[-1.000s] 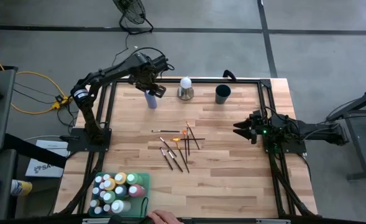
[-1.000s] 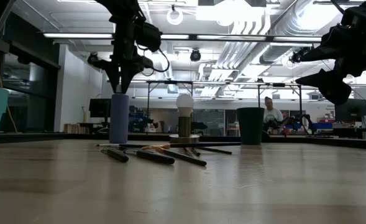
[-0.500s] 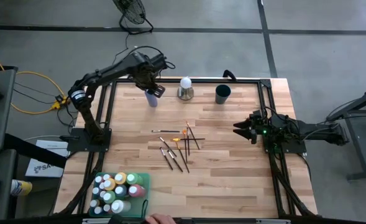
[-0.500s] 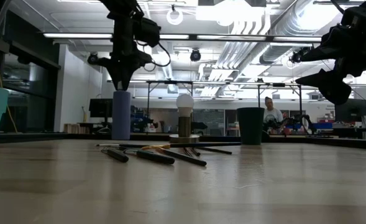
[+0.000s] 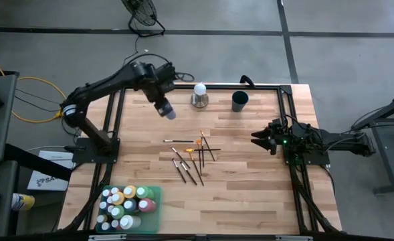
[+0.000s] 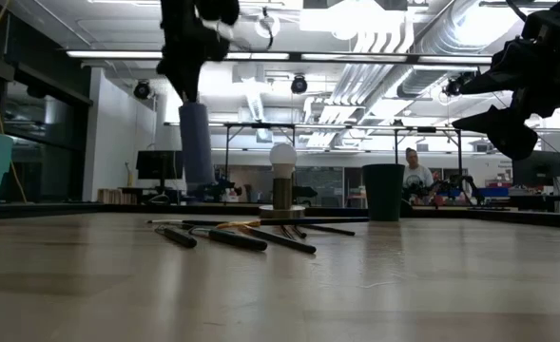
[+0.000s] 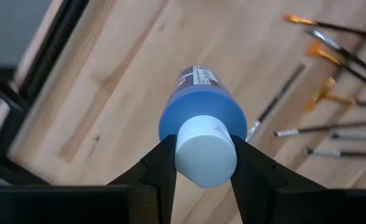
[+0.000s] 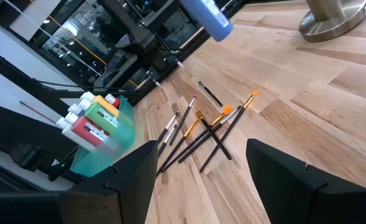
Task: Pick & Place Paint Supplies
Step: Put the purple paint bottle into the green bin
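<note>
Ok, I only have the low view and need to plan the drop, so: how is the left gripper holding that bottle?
Observer: The left gripper pinches the blue bottle by its white cap, one finger on each side.
Operator: Where is the bin from there?
Observer: The green bin sits at the table corner on the left arm's side, opposite the end where the bottle hangs, and holds many bottles.
Operator: Is the right arm in the way?
Observer: No. The right gripper waits open at the table's right side, apart from the brushes lying mid-table.
</note>
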Controlling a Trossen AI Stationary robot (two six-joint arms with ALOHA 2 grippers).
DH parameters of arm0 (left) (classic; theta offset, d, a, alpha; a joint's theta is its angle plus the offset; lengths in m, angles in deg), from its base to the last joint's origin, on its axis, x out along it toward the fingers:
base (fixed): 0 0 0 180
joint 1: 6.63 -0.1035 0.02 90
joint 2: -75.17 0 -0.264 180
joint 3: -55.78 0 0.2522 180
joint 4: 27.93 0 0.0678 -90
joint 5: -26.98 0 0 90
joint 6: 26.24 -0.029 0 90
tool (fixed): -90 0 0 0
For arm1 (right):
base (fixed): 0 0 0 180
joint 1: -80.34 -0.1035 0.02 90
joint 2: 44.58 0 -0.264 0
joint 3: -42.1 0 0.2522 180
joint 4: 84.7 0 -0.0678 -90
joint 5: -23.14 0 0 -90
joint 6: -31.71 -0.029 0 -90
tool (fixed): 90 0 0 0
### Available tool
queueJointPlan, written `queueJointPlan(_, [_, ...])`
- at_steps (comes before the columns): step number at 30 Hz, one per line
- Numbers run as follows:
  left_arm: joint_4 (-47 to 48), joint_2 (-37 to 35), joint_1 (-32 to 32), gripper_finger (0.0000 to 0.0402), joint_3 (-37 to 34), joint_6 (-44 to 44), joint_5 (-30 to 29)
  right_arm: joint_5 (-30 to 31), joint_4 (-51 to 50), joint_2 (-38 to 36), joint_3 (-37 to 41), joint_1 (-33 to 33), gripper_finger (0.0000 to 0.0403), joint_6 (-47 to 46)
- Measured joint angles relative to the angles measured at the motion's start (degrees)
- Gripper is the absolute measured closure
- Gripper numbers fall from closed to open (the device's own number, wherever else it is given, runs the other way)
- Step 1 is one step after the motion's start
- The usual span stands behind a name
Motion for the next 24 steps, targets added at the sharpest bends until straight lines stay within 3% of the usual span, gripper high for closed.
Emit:
queueJointPlan(9, [3.48,-7.88,17.19,0.0285,0.00,-10.04,2.46,0.00,0.00,-0.01,0.00,0.02,0.0164,-0.02])
queueJointPlan(24, [0.16,-8.85,52.97,0.0285,0.04,-1.35,-1.41,0.00,0.06,0.00,0.00,0.01,0.0164,0.00])
